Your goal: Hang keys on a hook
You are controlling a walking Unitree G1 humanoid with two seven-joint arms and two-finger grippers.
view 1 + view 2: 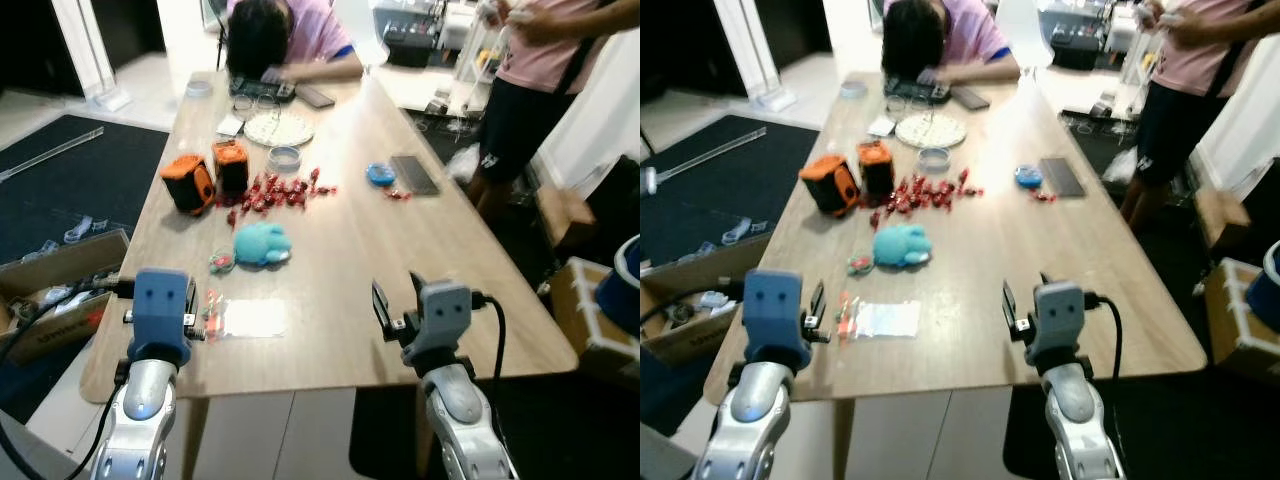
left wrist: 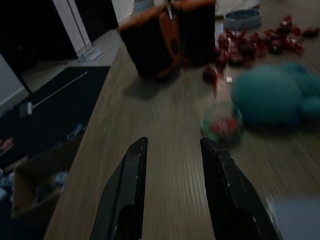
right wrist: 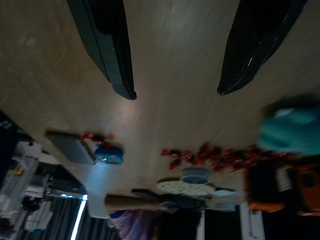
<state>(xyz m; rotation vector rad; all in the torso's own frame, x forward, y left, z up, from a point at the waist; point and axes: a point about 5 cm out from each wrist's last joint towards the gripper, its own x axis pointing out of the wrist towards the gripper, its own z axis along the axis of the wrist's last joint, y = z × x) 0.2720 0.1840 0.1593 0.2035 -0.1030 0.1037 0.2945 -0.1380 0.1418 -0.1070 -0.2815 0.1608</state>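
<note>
A long wooden table runs toward 12 o'clock, dark rug at 9 o'clock. Left end effector and right end effector hover released over its near edge. Keys cannot be made out; a teal plush lies mid-table.

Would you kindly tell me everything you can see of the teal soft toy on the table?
The soft toy is teal, rounded and plush-looking, lying on the wooden table near its middle. A small round pinkish item sits close by its side toward the robot, and red wrapped sweets lie scattered just beyond it. Neither gripper touches it. Its face and finer details are too blurred to tell.
</note>
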